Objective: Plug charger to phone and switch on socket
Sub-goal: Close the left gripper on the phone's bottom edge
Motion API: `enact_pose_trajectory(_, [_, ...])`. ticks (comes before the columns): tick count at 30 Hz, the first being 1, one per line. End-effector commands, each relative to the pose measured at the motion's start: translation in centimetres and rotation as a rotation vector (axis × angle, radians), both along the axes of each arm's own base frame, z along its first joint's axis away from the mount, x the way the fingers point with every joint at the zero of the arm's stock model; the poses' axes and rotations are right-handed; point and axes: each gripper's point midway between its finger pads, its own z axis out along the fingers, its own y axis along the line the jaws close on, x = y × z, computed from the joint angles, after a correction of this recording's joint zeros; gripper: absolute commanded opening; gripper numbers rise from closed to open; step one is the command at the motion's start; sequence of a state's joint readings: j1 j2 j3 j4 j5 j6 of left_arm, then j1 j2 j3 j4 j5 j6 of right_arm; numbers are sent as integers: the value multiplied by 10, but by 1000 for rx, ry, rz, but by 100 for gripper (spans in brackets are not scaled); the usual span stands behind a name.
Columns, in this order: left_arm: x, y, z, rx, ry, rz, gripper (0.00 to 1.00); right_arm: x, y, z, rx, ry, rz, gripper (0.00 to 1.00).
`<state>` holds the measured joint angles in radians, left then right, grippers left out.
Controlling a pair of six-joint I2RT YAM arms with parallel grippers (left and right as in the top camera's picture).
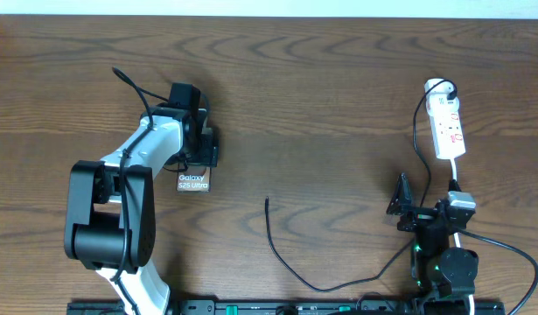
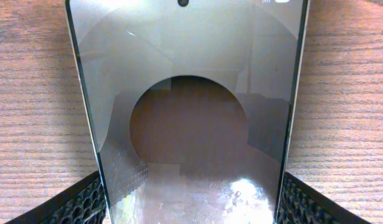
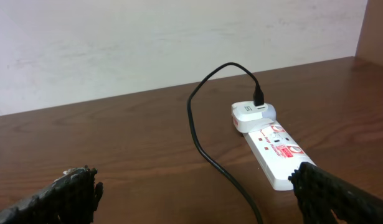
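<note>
The phone (image 1: 193, 182) lies flat on the table at the left, its "Galaxy S25 Ultra" lettering showing. My left gripper (image 1: 199, 144) straddles its far end. In the left wrist view the phone (image 2: 191, 93) fills the gap and both fingers (image 2: 191, 202) press its side edges. The charger (image 1: 277, 249) is a thin black cable with its free tip at centre table. It loops to a white adaptor (image 3: 250, 113) in the socket (image 1: 448, 127). My right gripper (image 1: 430, 208) is open and empty in front of the socket (image 3: 275, 149), with the cable (image 3: 197, 134) between its fingers (image 3: 197, 202).
The socket's white cord (image 1: 496, 245) runs down past the right arm base to the front edge. The left arm's body (image 1: 111, 210) covers the table at front left. A pale wall (image 3: 179, 37) stands behind the table's far edge.
</note>
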<state>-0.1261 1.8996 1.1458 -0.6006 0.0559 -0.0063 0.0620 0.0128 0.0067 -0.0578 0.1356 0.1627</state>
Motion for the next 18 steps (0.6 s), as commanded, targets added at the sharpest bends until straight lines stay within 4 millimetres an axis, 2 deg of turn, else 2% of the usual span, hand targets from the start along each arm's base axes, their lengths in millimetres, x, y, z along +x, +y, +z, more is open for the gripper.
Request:
enact_pose_trajectory(1, [-26,7,-26,30,102,-6,7,0,-4,-1,-16,4,-17,99])
enact_pose_trajectory(8, [-15,5,-20,25,69,-5,7,0,-4,-1,-16,4,-17,99])
enact_pose_trajectory(18, [7,3,18,14,-22,-4,7,0,-4,-1,-16,4,-17,99])
